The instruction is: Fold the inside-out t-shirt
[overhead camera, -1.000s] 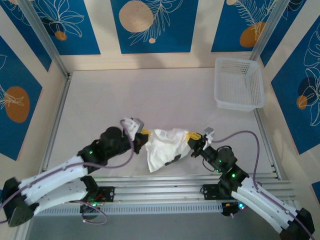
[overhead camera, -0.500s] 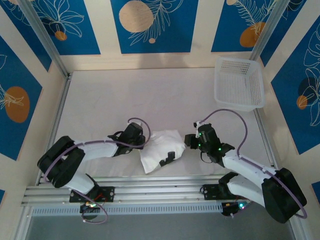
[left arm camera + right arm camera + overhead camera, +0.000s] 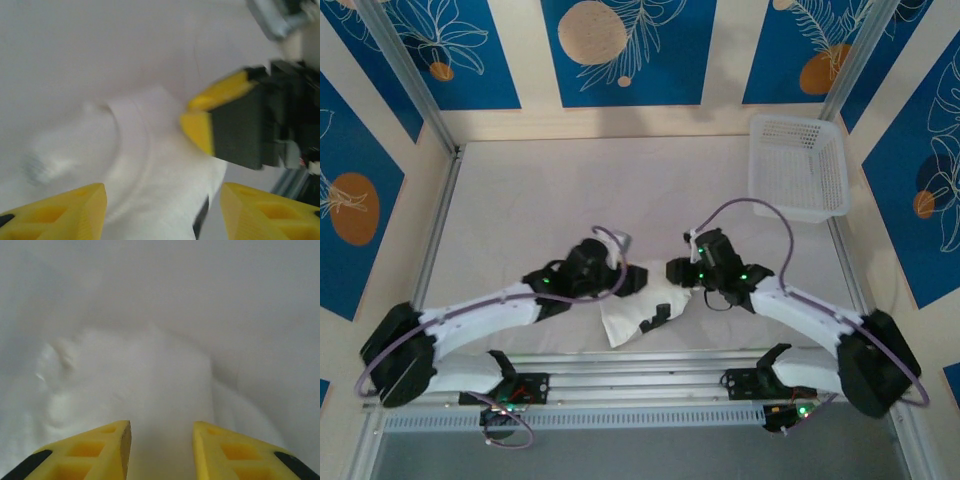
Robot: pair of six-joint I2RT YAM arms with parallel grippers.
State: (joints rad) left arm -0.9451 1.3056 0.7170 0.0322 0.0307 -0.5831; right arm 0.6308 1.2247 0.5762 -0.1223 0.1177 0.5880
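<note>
The white t-shirt (image 3: 626,318) lies as a small folded bundle on the table near the front edge, with a dark mark (image 3: 657,316) on its right side. My left gripper (image 3: 642,277) hovers over the bundle's far left corner and my right gripper (image 3: 672,272) over its far right corner, tips nearly facing each other. In the left wrist view the left gripper (image 3: 162,205) is open wide above the t-shirt (image 3: 145,175), and the other gripper's yellow fingers (image 3: 205,125) are close ahead. In the right wrist view the right gripper (image 3: 161,445) is open, with white fabric (image 3: 135,380) beneath.
A white lattice basket (image 3: 798,165) stands at the back right corner. The pale table (image 3: 570,190) stretches behind the shirt, bounded by metal rails (image 3: 435,230) at the sides and at the front. Both arms' cables loop above the grippers.
Both grippers have let go of the shirt and opened. The shirt now lies folded on the table, and both grippers have swung inward over its far edge.
</note>
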